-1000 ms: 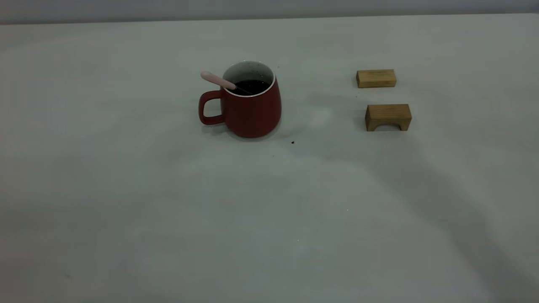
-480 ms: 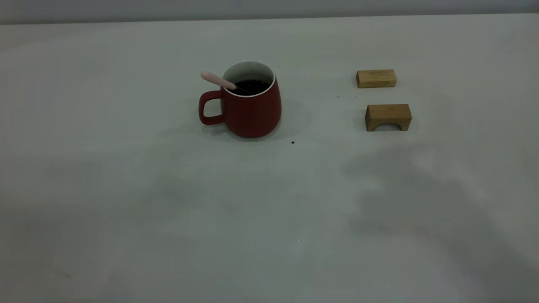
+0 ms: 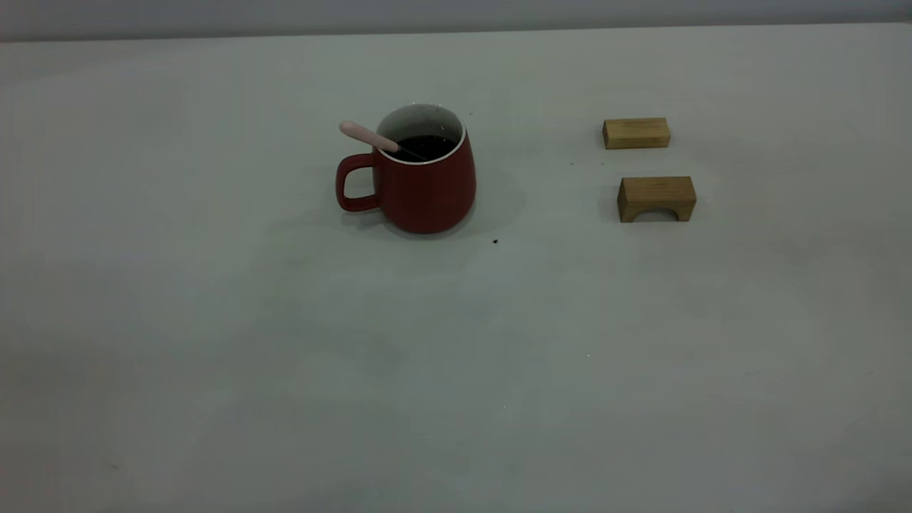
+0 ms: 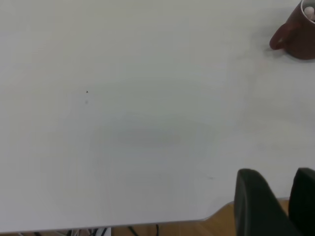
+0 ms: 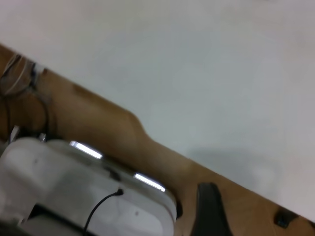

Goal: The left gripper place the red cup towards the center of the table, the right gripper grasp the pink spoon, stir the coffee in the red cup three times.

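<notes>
The red cup [image 3: 422, 178] stood upright near the counter's [image 3: 285, 370] middle, the pink spoon [image 3: 369, 136] propped against its rim with its bowl in the coffee [image 3: 426, 146], apparently left there once released. The left gripper [image 4: 275, 196] hung over the counter's edge, fingers slightly parted, holding nothing; the right gripper's [image 5: 211, 209] finger spacing could not be told.

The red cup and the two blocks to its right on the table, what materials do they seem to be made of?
The red cup looks like glazed ceramic: a dark red outside with a soft sheen, and a white inside and rim. The rectangular block and the arched block look like unpainted wood, possibly bamboo: tan, matte, with faint straight grain lines.
</notes>
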`<state>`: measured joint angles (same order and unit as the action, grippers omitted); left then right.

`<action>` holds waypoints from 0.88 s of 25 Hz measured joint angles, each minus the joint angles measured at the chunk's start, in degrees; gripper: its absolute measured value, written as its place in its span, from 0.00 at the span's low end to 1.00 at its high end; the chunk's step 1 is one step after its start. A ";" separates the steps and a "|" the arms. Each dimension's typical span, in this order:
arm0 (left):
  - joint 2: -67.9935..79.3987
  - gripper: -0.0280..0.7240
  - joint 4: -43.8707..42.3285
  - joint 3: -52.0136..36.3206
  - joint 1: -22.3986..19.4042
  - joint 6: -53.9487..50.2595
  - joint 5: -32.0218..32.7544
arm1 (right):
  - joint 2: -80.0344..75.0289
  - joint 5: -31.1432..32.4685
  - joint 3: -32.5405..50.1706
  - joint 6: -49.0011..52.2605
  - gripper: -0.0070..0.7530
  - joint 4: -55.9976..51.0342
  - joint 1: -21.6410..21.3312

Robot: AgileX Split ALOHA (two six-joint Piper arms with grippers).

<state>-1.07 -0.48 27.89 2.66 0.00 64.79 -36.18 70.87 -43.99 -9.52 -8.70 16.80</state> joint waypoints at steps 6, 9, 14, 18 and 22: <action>0.00 0.36 0.00 0.00 0.00 -0.31 0.00 | 17.58 -6.63 11.81 -0.12 0.77 0.82 -7.87; 0.00 0.36 0.00 0.00 0.00 -0.31 0.00 | 24.47 -7.93 15.53 0.59 0.77 1.42 -10.36; 0.00 0.36 0.00 0.00 0.00 -0.31 0.00 | 30.61 -7.67 16.10 2.44 0.77 3.17 -14.09; 0.00 0.36 0.00 0.00 0.00 0.00 0.00 | 34.04 -6.72 16.98 2.84 0.77 4.27 -15.18; 0.00 0.36 0.00 0.00 0.00 -0.31 0.00 | 35.03 -6.43 17.05 3.22 0.77 4.27 -15.18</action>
<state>-1.07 -0.48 27.89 2.66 -0.31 64.79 -1.15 64.44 -26.94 -6.30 -4.43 1.62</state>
